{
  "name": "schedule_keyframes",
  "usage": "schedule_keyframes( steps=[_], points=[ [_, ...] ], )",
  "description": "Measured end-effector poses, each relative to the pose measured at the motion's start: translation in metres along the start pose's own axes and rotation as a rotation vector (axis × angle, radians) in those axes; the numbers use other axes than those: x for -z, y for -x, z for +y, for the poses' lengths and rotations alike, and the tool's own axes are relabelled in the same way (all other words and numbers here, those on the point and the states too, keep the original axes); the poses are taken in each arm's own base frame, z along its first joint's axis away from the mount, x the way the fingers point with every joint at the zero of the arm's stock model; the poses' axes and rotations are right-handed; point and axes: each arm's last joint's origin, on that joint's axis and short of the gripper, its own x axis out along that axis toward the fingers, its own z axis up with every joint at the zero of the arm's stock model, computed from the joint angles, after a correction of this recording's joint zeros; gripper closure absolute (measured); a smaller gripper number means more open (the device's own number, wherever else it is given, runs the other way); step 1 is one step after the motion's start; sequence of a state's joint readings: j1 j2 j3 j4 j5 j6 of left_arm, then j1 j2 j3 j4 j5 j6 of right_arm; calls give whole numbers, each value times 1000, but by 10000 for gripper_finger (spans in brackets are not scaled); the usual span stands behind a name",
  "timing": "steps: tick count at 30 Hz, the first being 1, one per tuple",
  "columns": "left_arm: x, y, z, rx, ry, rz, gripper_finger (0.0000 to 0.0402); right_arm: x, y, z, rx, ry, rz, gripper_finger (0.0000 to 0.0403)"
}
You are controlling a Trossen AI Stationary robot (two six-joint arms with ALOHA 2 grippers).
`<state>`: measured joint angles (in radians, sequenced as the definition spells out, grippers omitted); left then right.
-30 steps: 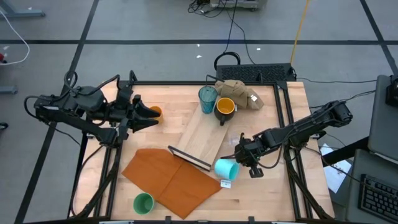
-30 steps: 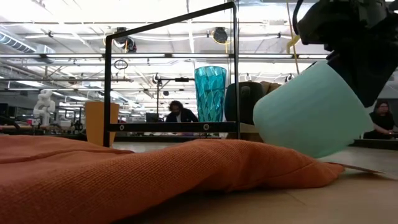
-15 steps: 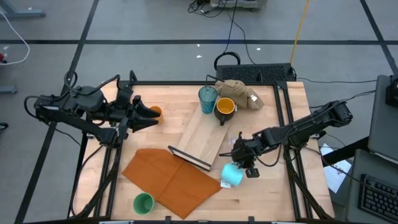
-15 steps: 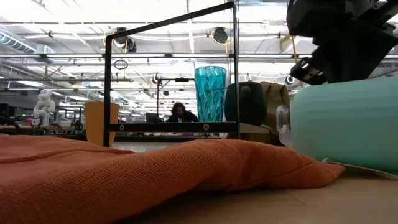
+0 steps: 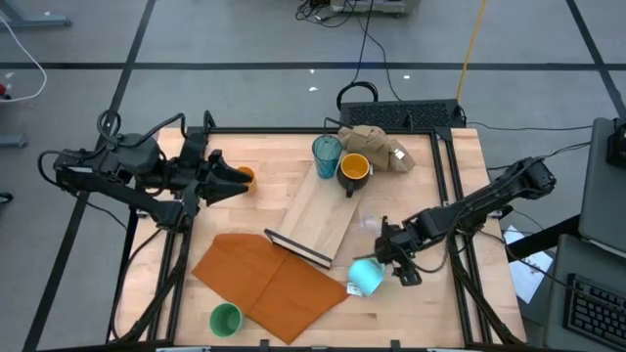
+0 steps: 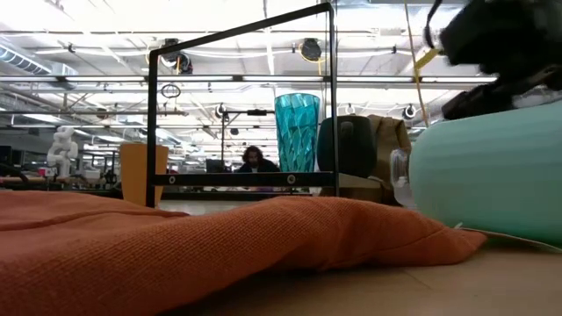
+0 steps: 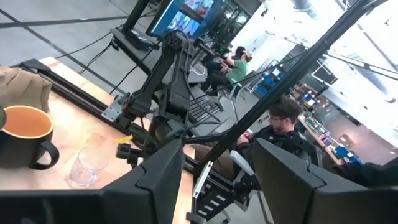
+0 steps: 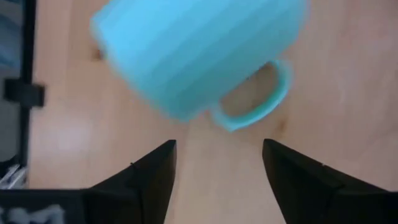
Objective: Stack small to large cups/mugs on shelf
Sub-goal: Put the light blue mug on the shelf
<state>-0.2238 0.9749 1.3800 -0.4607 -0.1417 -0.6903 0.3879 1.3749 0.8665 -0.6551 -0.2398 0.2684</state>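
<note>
1. Right gripper (image 5: 389,256) sits just beside the light blue mug (image 5: 365,276), fingers spread and empty; in the right wrist view the two dark fingers (image 8: 149,177) frame bare table with the mug (image 8: 193,53) beyond their tips, handle toward them.
2. One second ago this gripper carried the mug tilted above the table; half a second ago the mug lay on its side with the gripper over it; now the gripper has drawn back from it toward the table's right edge.
3. Mug position: on its side on the table (image 5: 421,196), touching the corner of the orange-brown sheet (image 5: 269,279), near the shelf's (image 5: 318,210) dark-strip end.
4. Teal tumbler (image 5: 327,154) and dark yellow-lined mug (image 5: 353,169) stand at the shelf's far end, unmoved, as do the clear glass (image 5: 370,217), orange cup (image 5: 244,176) and green cup (image 5: 226,319).
5. Left gripper (image 5: 235,180) waits high above the table, fingers spread.
</note>
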Motion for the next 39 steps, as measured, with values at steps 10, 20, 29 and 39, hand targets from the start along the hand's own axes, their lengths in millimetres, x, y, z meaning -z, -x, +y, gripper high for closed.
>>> schedule_keyframes(
  steps=[10, 20, 29, 39],
  points=[
    [1, -4, 1, -25, -2, -8, 204, 1, 2, 36, -39, -7, -131, 173],
    [3, -19, -1, 4, 22, -9, 204, -5, -10, 35, 110, -26, -199, 174],
    [2, -19, -2, 15, 25, -13, 204, -11, -9, 37, 140, -37, -288, 174],
    [2, -19, -2, 20, 50, -16, 204, -11, -34, 43, 218, 62, -249, 174]
  ],
)
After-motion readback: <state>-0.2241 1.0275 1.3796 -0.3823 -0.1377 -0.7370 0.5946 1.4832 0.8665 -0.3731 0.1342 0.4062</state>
